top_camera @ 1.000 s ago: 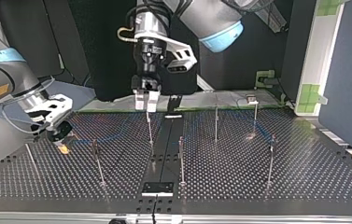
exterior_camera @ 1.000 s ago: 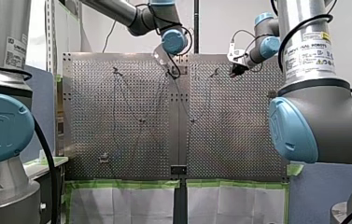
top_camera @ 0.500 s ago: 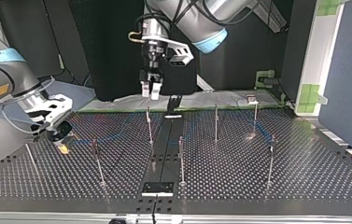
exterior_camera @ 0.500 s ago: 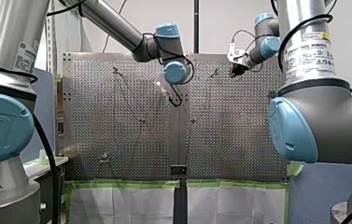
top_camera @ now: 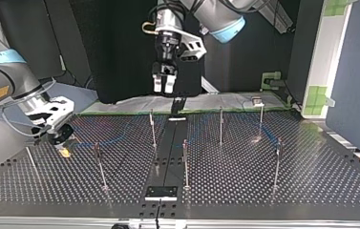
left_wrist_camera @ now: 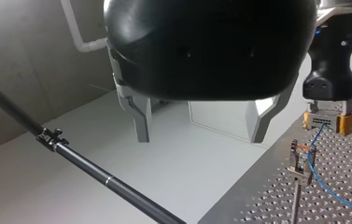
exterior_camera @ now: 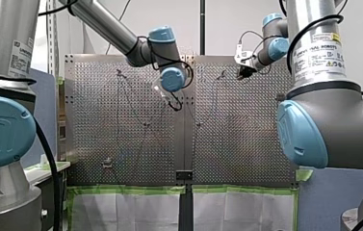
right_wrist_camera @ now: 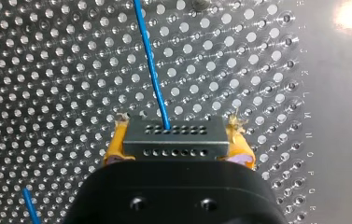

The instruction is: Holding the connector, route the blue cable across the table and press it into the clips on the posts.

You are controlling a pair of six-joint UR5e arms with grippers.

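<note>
My right gripper [right_wrist_camera: 174, 132] has its yellow pads shut on a grey connector [right_wrist_camera: 173, 145]. A blue cable [right_wrist_camera: 151, 60] leaves the connector and runs ahead over the perforated plate. In the top view this gripper [top_camera: 63, 144] sits low over the table at the left, and the blue cable [top_camera: 116, 139] trails faintly toward the middle. My left gripper [top_camera: 164, 88] hangs high above the table's far edge, open and empty. In the left wrist view its fingers [left_wrist_camera: 142, 125] stand wide apart, and beyond them my right gripper [left_wrist_camera: 328, 122] holds the connector by a clip post [left_wrist_camera: 299, 169].
Several thin posts stand on the perforated table [top_camera: 273, 200], among them one near the middle [top_camera: 153, 128] and one nearer the camera [top_camera: 185, 161]. A black joint strip [top_camera: 168, 152] runs down the table's middle. A dark rod [left_wrist_camera: 75, 161] crosses under my left gripper.
My left arm has risen from just above the middle post and shifted toward the top view's right, still open. My right arm has stayed in place with the connector.
</note>
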